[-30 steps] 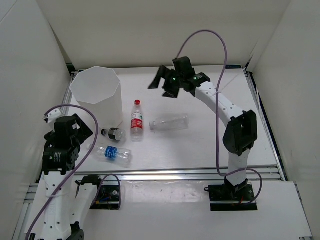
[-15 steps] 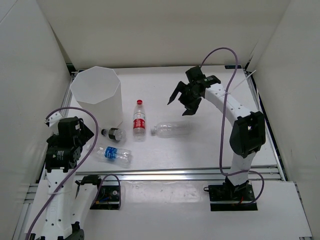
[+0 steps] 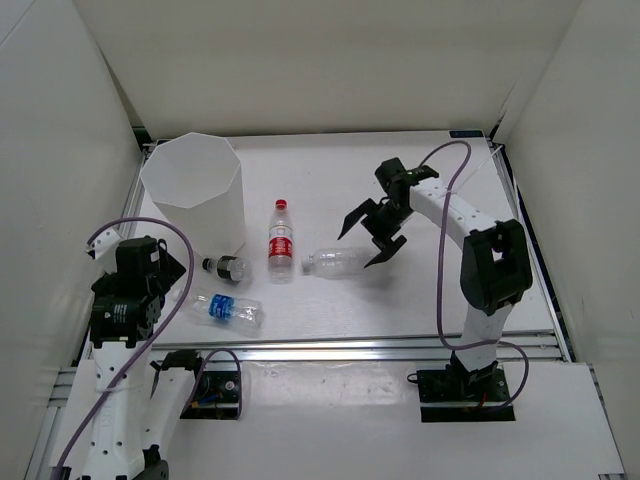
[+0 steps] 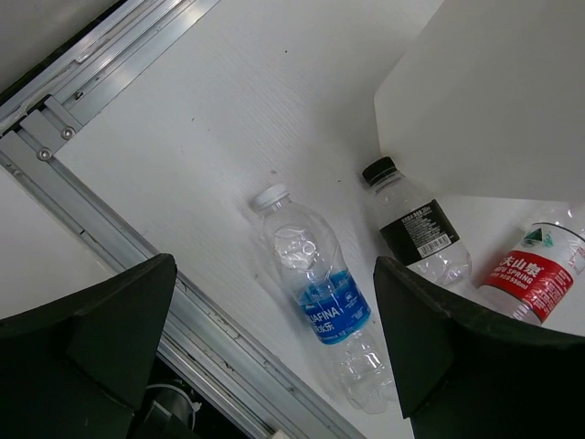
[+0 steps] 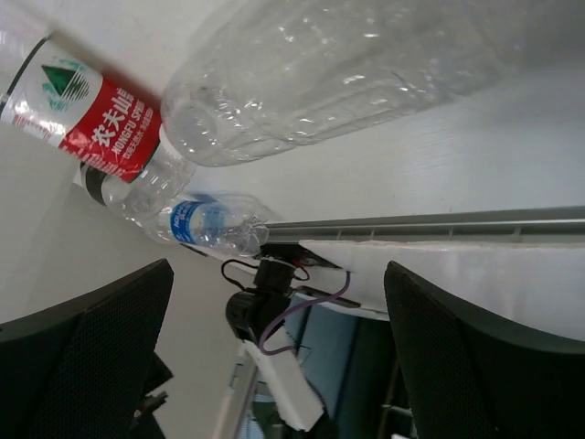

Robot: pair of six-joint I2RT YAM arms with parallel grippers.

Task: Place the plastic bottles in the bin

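Observation:
The white bin [image 3: 191, 183] stands at the back left. Four bottles lie on the table: red-labelled [image 3: 281, 240], unlabelled [image 3: 338, 261], black-capped [image 3: 228, 267] and blue-labelled [image 3: 229, 309]. My right gripper [image 3: 361, 244] is open and empty, its fingers spread just above the unlabelled bottle [image 5: 338, 73]. My left gripper [image 3: 165, 275] is open and empty, left of the blue-labelled bottle [image 4: 320, 302]. The left wrist view also shows the black-capped bottle [image 4: 416, 224], the red-labelled bottle [image 4: 535, 270] and the bin [image 4: 494, 91].
White walls enclose the table on three sides. An aluminium rail [image 3: 350, 345] runs along the near edge, close to the blue-labelled bottle. The black-capped bottle lies against the bin's foot.
My right gripper has swung from the back of the table rightward, then forward and down over the unlabelled bottle. The left arm has drawn back slightly. The unlabelled bottle shifted slightly.

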